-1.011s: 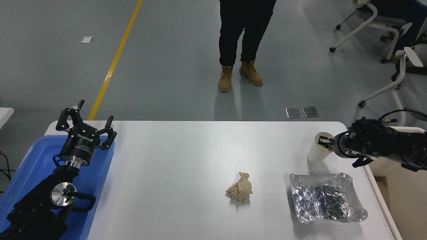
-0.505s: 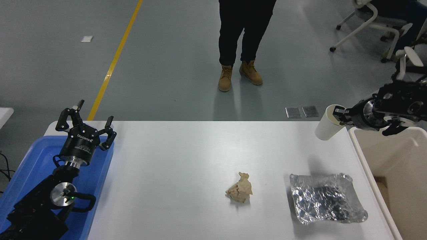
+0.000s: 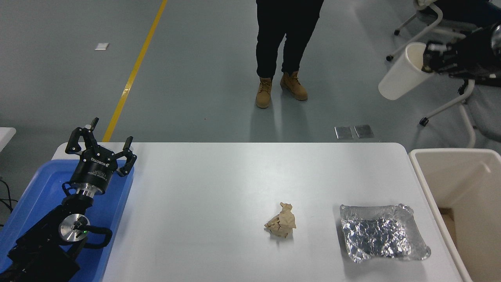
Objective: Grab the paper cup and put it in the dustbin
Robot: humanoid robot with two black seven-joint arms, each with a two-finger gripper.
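The white paper cup (image 3: 401, 73) hangs tilted high in the air at the upper right, far above the table, its rim toward the right. My right gripper (image 3: 427, 58) is shut on the cup's rim, one finger inside it. The beige dustbin (image 3: 420, 172) stands off the table's right edge, below and slightly right of the cup. My left gripper (image 3: 101, 145) is parked open over the blue tray at the lower left.
A crumpled brown paper wad (image 3: 282, 225) lies mid-table. A crinkled silver foil tray (image 3: 383, 237) sits near the right front. A blue tray (image 3: 39, 196) is at the left. A person's legs (image 3: 283, 43) stand beyond the table. Office chairs (image 3: 450, 27) are at the upper right.
My right gripper has lifted the cup off the table's right rear corner and carried it up and to the right. The dustbin has come into view beneath.
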